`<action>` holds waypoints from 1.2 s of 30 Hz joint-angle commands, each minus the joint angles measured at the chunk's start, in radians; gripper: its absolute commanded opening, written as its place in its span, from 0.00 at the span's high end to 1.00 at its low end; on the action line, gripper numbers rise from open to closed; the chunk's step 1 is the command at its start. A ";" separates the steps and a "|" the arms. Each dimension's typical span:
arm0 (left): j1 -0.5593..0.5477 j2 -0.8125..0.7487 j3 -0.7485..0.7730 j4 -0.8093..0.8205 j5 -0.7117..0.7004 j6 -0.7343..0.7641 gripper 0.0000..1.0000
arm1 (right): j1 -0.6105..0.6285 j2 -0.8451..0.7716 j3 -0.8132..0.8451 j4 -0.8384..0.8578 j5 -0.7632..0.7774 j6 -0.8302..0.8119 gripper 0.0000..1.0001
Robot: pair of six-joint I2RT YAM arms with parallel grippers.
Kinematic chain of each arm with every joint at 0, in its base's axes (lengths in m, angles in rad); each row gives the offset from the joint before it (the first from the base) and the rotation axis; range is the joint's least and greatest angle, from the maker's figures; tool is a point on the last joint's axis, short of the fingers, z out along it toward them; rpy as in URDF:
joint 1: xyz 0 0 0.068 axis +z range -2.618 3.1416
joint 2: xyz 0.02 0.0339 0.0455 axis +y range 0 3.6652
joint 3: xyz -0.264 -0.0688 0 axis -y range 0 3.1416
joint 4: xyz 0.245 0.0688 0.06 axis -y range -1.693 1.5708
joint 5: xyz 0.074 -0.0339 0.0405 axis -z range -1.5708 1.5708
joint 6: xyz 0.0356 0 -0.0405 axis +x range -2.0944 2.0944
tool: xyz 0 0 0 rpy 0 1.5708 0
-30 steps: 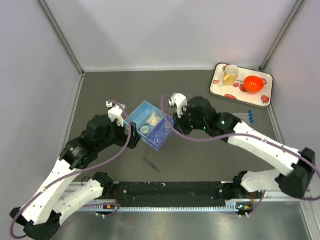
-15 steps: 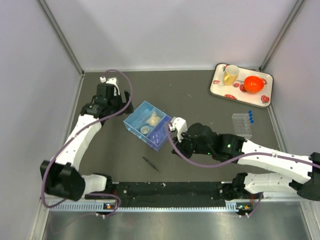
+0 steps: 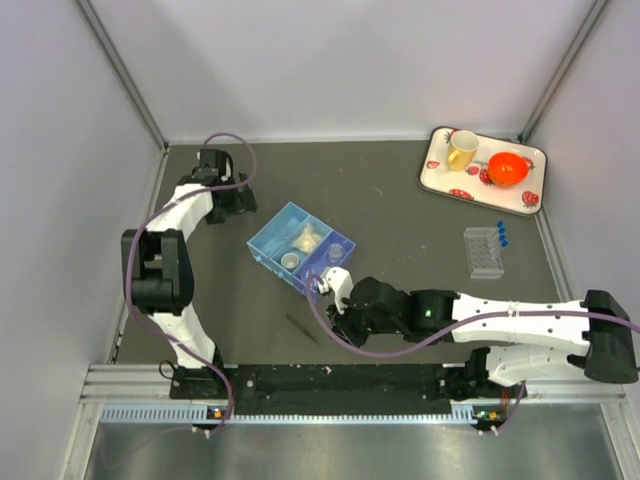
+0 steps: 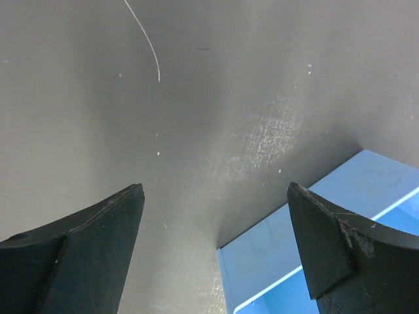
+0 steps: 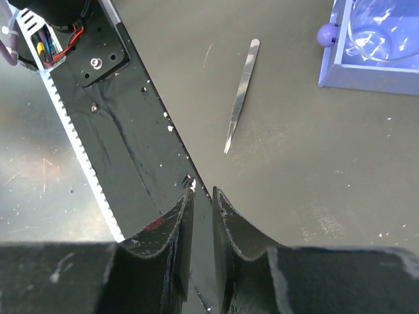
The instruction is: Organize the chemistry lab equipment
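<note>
The right gripper [image 5: 202, 192] has its two black fingers almost together, with only a thin slit between the tips and nothing in it. It hangs low over the dark grey table [image 3: 400, 200], close to the black rail [image 5: 121, 140] at the near edge. Ahead of the tips lies a pair of slim metal tweezers [image 5: 241, 95], flat on the table and apart from the fingers. Beyond them shows a corner of the blue three-compartment plastic tray [image 5: 366, 80]. A small round blue knob is part of the tray's outer wall, and a clear round vessel [image 5: 386, 29] sits inside that corner; I cannot tell which vessel it is.

The left gripper [image 4: 215, 190] holds its jaws wide apart and empty above bare table, with a corner of the tray near its right finger.

In the overhead view the tray sits mid-table between the two grippers. A small bag of white material [image 3: 307, 238] and a tiny clear beaker [image 3: 290, 260] lie inside it. The clear plastic tube rack [image 3: 483, 255] stands well apart to the right, with small blue-capped tubes [image 3: 501, 233] at its far corner. In the far right corner a white strawberry-patterned tray [image 3: 432, 172] carries a yellow mug [image 3: 462, 150] and an orange bowl [image 3: 510, 167].
</note>
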 commanded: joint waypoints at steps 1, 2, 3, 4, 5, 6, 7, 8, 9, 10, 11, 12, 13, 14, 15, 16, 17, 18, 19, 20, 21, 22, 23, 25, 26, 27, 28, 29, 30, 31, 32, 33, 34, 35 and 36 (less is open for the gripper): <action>-0.001 0.069 0.046 -0.008 0.044 -0.012 0.05 | 0.035 0.001 -0.023 0.103 -0.010 0.030 0.82; -0.002 0.075 0.040 -0.003 0.051 -0.014 0.05 | 0.038 -0.002 -0.029 0.114 -0.010 0.033 0.82; -0.002 0.082 0.032 0.004 0.060 -0.014 0.05 | 0.039 -0.005 -0.034 0.119 -0.012 0.033 0.82; -0.004 0.085 0.021 0.009 0.072 -0.012 0.05 | 0.039 -0.007 -0.045 0.122 -0.012 0.033 0.81; -0.005 0.089 0.020 0.009 0.077 -0.009 0.06 | 0.039 -0.010 -0.049 0.129 -0.010 0.033 0.81; -0.008 0.090 0.018 0.003 0.077 -0.009 0.06 | 0.041 -0.014 -0.055 0.130 -0.009 0.033 0.81; -0.018 0.089 0.007 0.001 0.081 -0.008 0.07 | 0.041 -0.017 -0.065 0.130 -0.001 0.033 0.81; -0.025 0.086 0.000 0.001 0.078 -0.008 0.07 | 0.039 -0.020 -0.069 0.134 0.002 0.033 0.81; -0.033 0.075 -0.008 0.003 0.080 -0.008 0.07 | 0.039 -0.023 -0.074 0.134 0.006 0.032 0.81; -0.050 0.070 -0.023 0.003 0.075 -0.008 0.07 | 0.039 -0.028 -0.080 0.133 0.011 0.032 0.81; -0.059 0.063 -0.033 0.004 0.066 -0.011 0.07 | 0.039 -0.030 -0.083 0.133 0.013 0.032 0.81; -0.067 0.049 -0.043 0.006 0.066 -0.018 0.07 | 0.041 -0.037 -0.086 0.136 0.014 0.033 0.80; -0.080 0.041 -0.066 0.009 0.066 -0.023 0.07 | 0.039 -0.040 -0.094 0.139 0.017 0.035 0.80; -0.088 0.030 -0.075 0.010 0.066 -0.028 0.07 | 0.041 -0.049 -0.098 0.139 0.017 0.041 0.80; -0.096 0.011 -0.086 0.010 0.065 -0.037 0.07 | 0.039 -0.054 -0.105 0.143 0.019 0.044 0.80; -0.113 0.000 -0.106 0.015 0.061 -0.040 0.07 | 0.039 -0.068 -0.117 0.145 0.020 0.049 0.80; -0.122 -0.011 -0.114 0.013 0.058 -0.045 0.07 | 0.041 -0.076 -0.120 0.145 0.020 0.055 0.80; -0.131 -0.031 -0.123 0.013 0.055 -0.051 0.07 | 0.039 -0.086 -0.123 0.146 0.020 0.059 0.80; -0.151 -0.043 -0.138 0.013 0.055 -0.055 0.07 | 0.039 -0.102 -0.131 0.145 0.023 0.062 0.80; -0.162 -0.052 -0.148 0.012 0.054 -0.060 0.07 | 0.039 -0.109 -0.135 0.143 0.026 0.065 0.80; -0.174 -0.068 -0.154 0.013 0.051 -0.069 0.07 | 0.039 -0.117 -0.138 0.142 0.031 0.069 0.80; -0.198 -0.074 -0.167 0.015 0.048 -0.074 0.07 | 0.039 -0.122 -0.144 0.137 0.042 0.072 0.80; -0.243 -0.091 -0.186 0.021 0.040 -0.086 0.07 | 0.039 -0.134 -0.149 0.127 0.054 0.082 0.80; -0.274 -0.102 -0.197 0.027 0.040 -0.104 0.07 | 0.039 -0.139 -0.152 0.110 0.060 0.093 0.80; -0.301 -0.105 -0.207 0.030 0.040 -0.110 0.07 | 0.039 -0.140 -0.154 0.102 0.063 0.098 0.80; -0.314 -0.108 -0.211 0.033 0.040 -0.118 0.07 | 0.039 -0.142 -0.154 0.085 0.062 0.102 0.80; -0.323 -0.112 -0.217 0.043 0.043 -0.132 0.07 | 0.039 -0.143 -0.154 0.085 0.057 0.105 0.80; -0.341 -0.117 -0.227 0.047 0.048 -0.138 0.07 | 0.039 -0.143 -0.154 0.082 0.048 0.107 0.80; -0.350 -0.119 -0.230 0.052 0.048 -0.144 0.07 | 0.039 -0.142 -0.154 0.079 0.040 0.110 0.80; -0.358 -0.125 -0.237 0.056 0.048 -0.155 0.08 | 0.041 -0.133 -0.152 0.074 0.034 0.111 0.80; -0.370 -0.128 -0.244 0.066 0.051 -0.158 0.08 | 0.041 -0.126 -0.149 0.073 0.017 0.115 0.80; -0.377 -0.128 -0.247 0.067 0.051 -0.161 0.08 | 0.041 -0.117 -0.145 0.074 0.010 0.116 0.80; -0.380 -0.135 -0.250 0.072 0.054 -0.167 0.08 | 0.049 -0.091 -0.140 0.071 0.005 0.115 0.80; -0.392 -0.138 -0.258 0.079 0.057 -0.170 0.08 | 0.052 -0.073 -0.125 0.070 -0.004 0.115 0.80; -0.398 -0.140 -0.260 0.079 0.060 -0.172 0.08 | 0.058 -0.054 -0.114 0.070 -0.012 0.113 0.80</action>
